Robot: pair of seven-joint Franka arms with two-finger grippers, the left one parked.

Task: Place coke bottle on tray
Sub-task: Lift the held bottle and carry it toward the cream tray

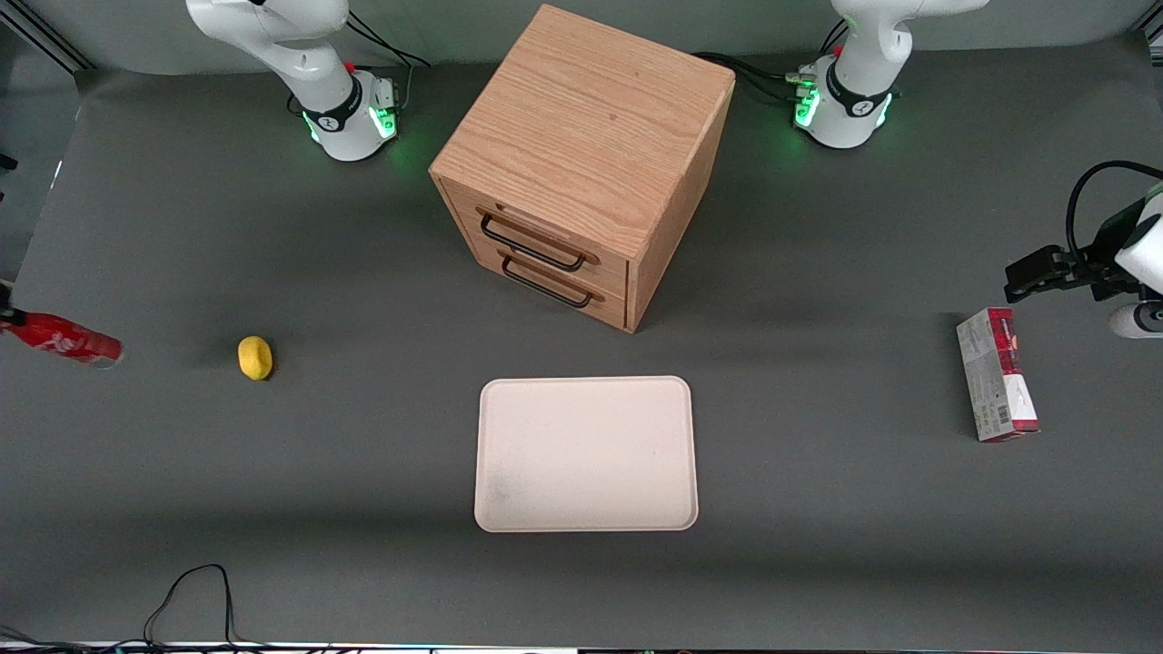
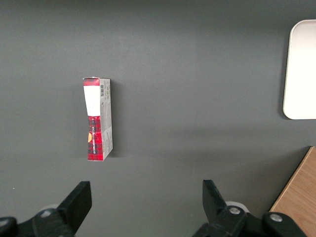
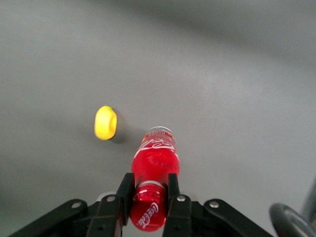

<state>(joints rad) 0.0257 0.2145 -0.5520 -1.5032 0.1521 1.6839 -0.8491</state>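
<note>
Cream tray [image 1: 586, 454] bare; gripper [image 3: 149, 197] clamps coke bottle [image 3: 154, 165] near lemon [image 3: 105, 123].

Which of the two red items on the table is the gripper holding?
The slim red coke bottle with white script: the gripper is shut on it at the working arm's end. The red-and-grey rectangular carton lies untouched toward the parked arm's end.

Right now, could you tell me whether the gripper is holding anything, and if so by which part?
The gripper holds the coke bottle, its fingers clamped near the cap end.
</note>
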